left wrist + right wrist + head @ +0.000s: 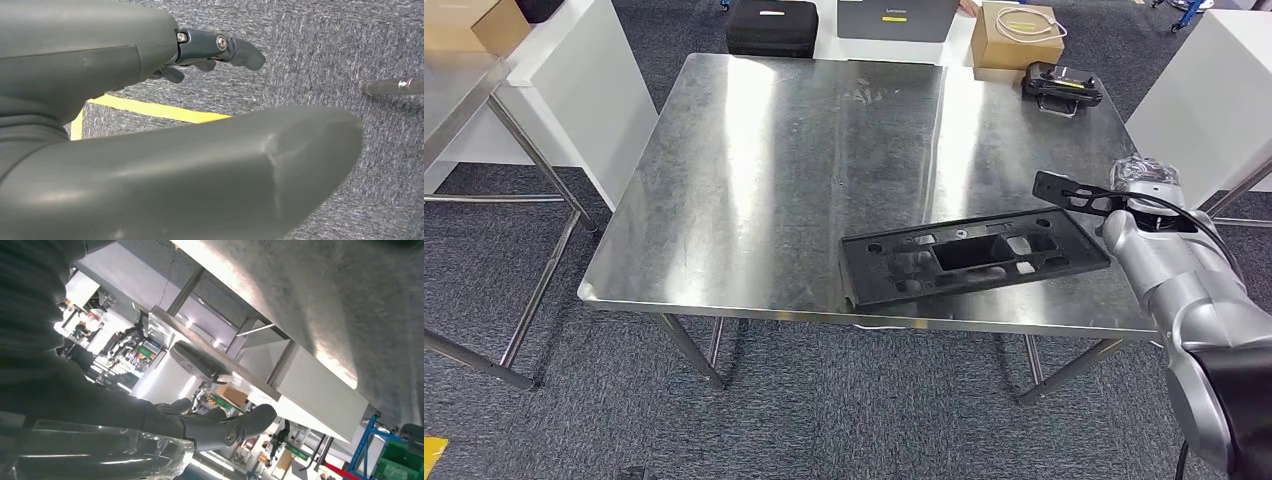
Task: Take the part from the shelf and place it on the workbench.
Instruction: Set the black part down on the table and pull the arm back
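Brushed steel: the large square stainless workbench (774, 180) stands on grey carpet (824, 410), its top streaked with glare. A second steel-framed table (464, 110) sits off its far left corner, with white cabinets (584, 90) between them and another white cabinet (1214, 90) on the right.

The long flat black plastic part with rectangular cut-outs (974, 255) lies on the workbench close to the near edge, toward the right side, tilted slightly so its right end points away. Its near left corner reaches the table's edge. A narrow black bracket fixed to the right wrist projects near the part's right end.

Silver right arm (1194, 300) comes in from the lower right; the right hand (1146, 180) sits at the part's far right end, over the table's right edge. Whether its fingers grip the part, I cannot tell; in the right wrist view the right hand (220, 427) shows dark fingers extended and apart.

Left hand (215, 47) hangs over carpet beside a yellow floor line (150, 109), fingers loosely spread, holding nothing.

Far edge of the bench: black zip case (771, 27), cardboard box with a white cable coil (1021, 35), and a small black handheld device (1061, 90) on the bench's far right corner.
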Available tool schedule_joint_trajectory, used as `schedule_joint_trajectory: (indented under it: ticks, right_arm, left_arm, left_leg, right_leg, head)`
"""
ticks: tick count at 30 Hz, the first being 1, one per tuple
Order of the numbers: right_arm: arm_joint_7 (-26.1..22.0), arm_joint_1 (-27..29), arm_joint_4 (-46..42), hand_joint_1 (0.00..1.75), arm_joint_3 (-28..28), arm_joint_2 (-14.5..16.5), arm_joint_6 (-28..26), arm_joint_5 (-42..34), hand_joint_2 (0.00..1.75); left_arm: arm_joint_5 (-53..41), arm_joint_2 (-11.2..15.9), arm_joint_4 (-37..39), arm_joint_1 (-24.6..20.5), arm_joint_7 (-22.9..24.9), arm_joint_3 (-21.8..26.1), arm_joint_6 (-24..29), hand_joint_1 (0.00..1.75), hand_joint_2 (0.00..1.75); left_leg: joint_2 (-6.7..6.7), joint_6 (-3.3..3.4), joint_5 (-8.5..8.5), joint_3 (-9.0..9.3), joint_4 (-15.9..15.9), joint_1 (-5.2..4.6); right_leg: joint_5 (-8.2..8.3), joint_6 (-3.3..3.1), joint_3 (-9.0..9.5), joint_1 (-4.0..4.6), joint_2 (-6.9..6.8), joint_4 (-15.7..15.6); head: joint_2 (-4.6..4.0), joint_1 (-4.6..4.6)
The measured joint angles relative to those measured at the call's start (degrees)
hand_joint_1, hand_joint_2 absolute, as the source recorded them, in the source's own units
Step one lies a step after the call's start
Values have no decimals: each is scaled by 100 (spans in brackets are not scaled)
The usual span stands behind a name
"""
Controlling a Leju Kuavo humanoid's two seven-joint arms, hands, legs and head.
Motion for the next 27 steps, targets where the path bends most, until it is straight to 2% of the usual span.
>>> schedule_joint_trajectory:
  ticks: [20,27]
  right_arm:
    - [1,-1,4,0,-29,-13,19,-1,175]
    - [420,-11,28,0,-61,-58,401,160,175]
  left_arm:
    - [-1,-15,4,16,9,0,-1,0,0]
    - [-107,-40,4,17,62,-1,-59,0,0]
  left_leg:
    - [0,0,1,0,-1,5]
    - [0,1,2,1,0,5]
  right_leg:
    - [-1,-1,0,4,0,1]
    - [-1,-1,0,4,0,1]
  head:
    - [0,1]
    - [0,1]
